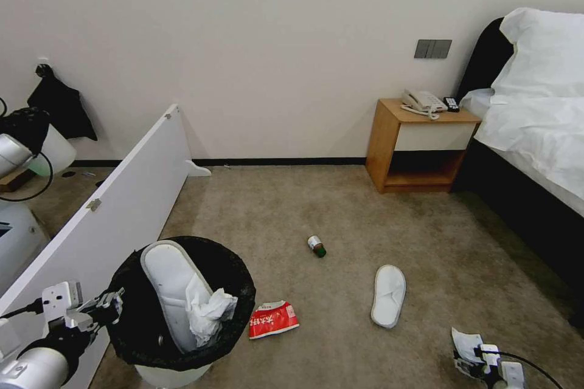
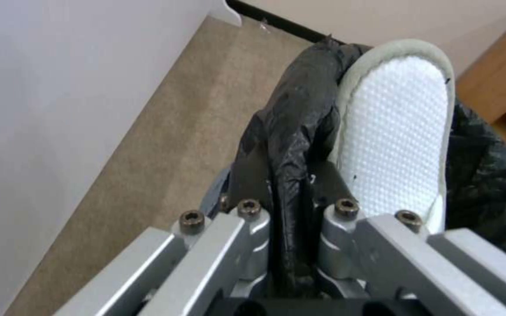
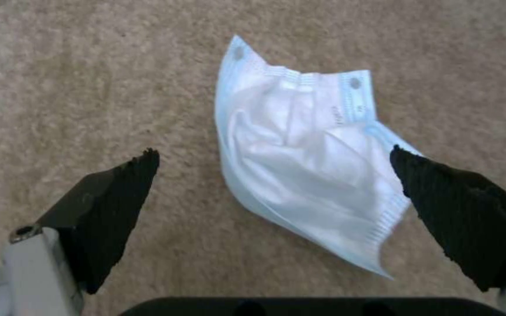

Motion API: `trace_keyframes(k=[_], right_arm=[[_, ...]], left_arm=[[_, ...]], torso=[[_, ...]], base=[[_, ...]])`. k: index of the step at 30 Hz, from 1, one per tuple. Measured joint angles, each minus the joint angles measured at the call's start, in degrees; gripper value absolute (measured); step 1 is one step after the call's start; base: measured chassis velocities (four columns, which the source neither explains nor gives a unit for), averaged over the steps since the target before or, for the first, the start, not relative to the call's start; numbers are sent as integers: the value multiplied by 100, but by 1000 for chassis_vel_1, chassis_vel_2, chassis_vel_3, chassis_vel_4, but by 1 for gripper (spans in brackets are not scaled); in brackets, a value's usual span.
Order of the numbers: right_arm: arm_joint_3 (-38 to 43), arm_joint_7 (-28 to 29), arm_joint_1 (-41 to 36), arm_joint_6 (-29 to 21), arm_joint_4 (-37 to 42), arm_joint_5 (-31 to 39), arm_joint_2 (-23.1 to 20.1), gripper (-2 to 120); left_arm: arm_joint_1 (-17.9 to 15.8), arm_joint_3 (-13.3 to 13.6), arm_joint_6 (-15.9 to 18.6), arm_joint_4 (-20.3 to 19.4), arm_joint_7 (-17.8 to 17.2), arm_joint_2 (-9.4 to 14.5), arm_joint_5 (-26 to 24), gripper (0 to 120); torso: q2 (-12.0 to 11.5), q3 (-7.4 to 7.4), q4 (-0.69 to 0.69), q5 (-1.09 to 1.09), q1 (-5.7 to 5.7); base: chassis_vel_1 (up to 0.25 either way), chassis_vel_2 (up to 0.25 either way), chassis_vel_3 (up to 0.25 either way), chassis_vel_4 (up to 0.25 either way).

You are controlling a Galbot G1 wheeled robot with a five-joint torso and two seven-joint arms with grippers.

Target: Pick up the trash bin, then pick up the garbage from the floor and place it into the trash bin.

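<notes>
Two grippers busy, so going big to small. Trash bin (image 1: 182, 340) sits near-left, black liner folded over the rim; my left gripper (image 2: 288, 193) is clamped on that rim w/ liner pinched between the fingers, which I judge is how the bin gets carried along so drops stay short. Inside it, a white slipper (image 1: 167, 282) stands on end against the far-left wall, insole up, too long to lie flat, w/ a tissue wad (image 1: 210, 310) wedged just beside it.

On the carpet: 2nd slipper (image 1: 388, 295) lies flat mid-right. Red-white packet (image 1: 274, 319) lies flattened just right of the bin. Green-capped bottle (image 1: 316, 246) is on its side farther out, approx centre.

Near-right, my right gripper (image 3: 273, 169) hangs over a crumpled blue-white face mask (image 3: 305, 171) on the floor, jaws spread wide, one pad (image 3: 112, 206) off to one side of it, the other at the mask's edge; nothing held yet. Mask is thin and limp, so I'd guess the pinch must go low, almost into the pile.
</notes>
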Motion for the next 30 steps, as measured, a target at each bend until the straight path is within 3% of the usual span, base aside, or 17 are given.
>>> trace_keyframes(k=[13, 14, 15, 16, 18, 30], right_arm=[[19, -27, 300, 61, -446, -200, 134, 98], [45, -29, 352, 69, -532, -219, 147, 93], [91, -30, 430, 81, -660, -247, 150, 80], [91, -30, 430, 81, -660, -247, 150, 80], [150, -20, 481, 103, -762, -282, 146, 67], [271, 67, 521, 130, -871, -340, 95, 28]], left_arm=[[4, -7, -1, 0, -1, 2, -2, 5], [1, -2, -1, 0, -3, 1, -2, 5], [0, 11, -1, 0, -7, -8, -3, 5], [0, 11, -1, 0, -7, -8, -3, 5], [3, 11, -2, 0, -9, -9, -3, 5], [36, -2, -3, 0, -10, -12, -18, 5]], torso=[[0, 0, 0, -1, 0], [0, 0, 0, 0, 0], [0, 0, 3, -1, 0], [0, 0, 3, -1, 0], [1, 0, 5, 0, 0], [0, 1, -1, 0, 0]], base=[[0, 0, 0, 0], [0, 0, 0, 0], [0, 0, 0, 0], [0, 0, 0, 0], [0, 0, 0, 0], [0, 0, 0, 0]])
